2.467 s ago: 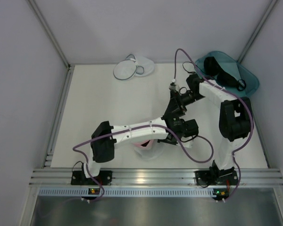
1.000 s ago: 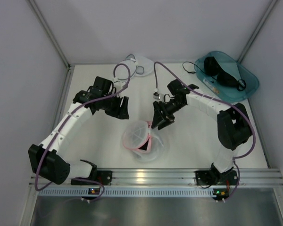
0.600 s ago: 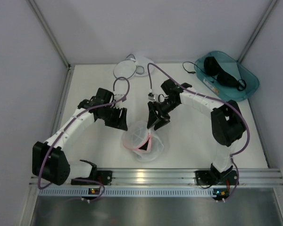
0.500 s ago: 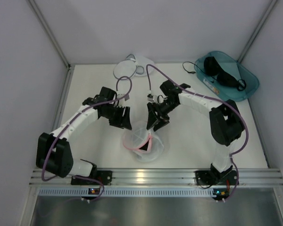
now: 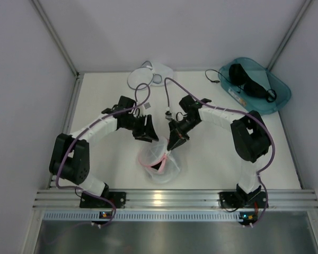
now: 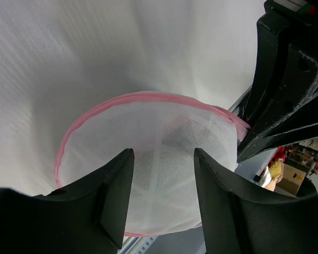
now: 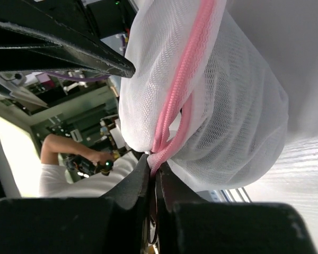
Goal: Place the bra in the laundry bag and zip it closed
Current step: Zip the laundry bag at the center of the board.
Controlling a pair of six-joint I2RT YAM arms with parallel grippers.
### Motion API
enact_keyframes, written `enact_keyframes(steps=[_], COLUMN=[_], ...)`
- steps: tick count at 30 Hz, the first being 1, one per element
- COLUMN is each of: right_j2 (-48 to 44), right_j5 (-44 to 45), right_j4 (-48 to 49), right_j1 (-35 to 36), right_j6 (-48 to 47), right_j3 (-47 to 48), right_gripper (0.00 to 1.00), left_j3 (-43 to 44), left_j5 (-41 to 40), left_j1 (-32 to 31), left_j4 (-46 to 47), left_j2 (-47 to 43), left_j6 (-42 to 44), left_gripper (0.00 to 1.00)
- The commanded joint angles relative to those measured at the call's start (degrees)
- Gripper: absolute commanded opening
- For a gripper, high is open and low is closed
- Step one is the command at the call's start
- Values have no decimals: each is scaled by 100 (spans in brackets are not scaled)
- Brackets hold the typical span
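On the white bench [image 5: 217, 159], the left fingers [image 6: 116, 201] stand apart above a pink-rimmed bag [image 5: 159, 164] near the front. Behind them, the grey-rimmed laundry bag [image 5: 143, 79] lies at the back edge. The right fingers [image 7: 130, 193] pinch the pink rim. Far right, the black bra [image 5: 245, 79] sits in a teal bin [image 5: 282, 91].

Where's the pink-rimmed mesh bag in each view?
Top external: the pink-rimmed mesh bag sits at the lower centre of the picture.
Left wrist: in the middle, reaching to the bottom edge.
Right wrist: from upper centre to the right.
Shared landmark: its pink rim, pinched by the shut right tool.
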Motion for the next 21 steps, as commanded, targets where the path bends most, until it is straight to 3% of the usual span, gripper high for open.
enact_keyframes(steps=[1,5,10,12,17,21], right_j2=[15,-108,-240,-249,-275,-337], right_j5=[-544,-983,-1353,-1414,-1730,-1977], right_j4=[395,772,1028,1002,1081,1107], right_j1=[-50,-235,-315,-315,-315,-315], right_j6=[75,347,470,479,786,936], right_j3=[-34,-289,-448,-448,-509,-588], right_gripper=[0,0,0,0,0,0], left_j3=[133,422,1046,1274,1381,1434], left_j5=[269,-344,-925,-1510,-2990,-3386], left_j1=[12,65,-101,-627,-2873,-3547], left_j4=[402,-62,-790,-1170,-1742,-1778], left_j2=[-267,-1266,-2138,-2263,-2413,-2316], left_j6=[-120,801,3336,4287,5188,5627], left_gripper=[54,55,51,49,38,40])
